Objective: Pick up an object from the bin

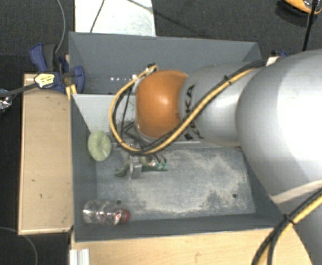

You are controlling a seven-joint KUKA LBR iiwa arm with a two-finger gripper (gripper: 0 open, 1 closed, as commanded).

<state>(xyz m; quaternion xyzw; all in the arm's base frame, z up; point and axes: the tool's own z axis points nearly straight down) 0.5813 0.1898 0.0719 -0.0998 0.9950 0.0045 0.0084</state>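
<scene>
Camera view: the gripper (137,167) is low over the floor of the bin (216,186), in its left half. The nearest thing is a pale green round lump (99,146), just beside the gripper on its left and touching the left wall. It is round, so no long axis matters.

A clear bottle with a red end (106,213) lies well apart in the front left corner, with its long axis along the front wall.

The orange cover (160,104) and the cables (117,131) hide the gripper from above, so I cannot tell if the jaws are apart or together. I also cannot say whether a small dark green bit (160,167) at the tip is a thing.
</scene>
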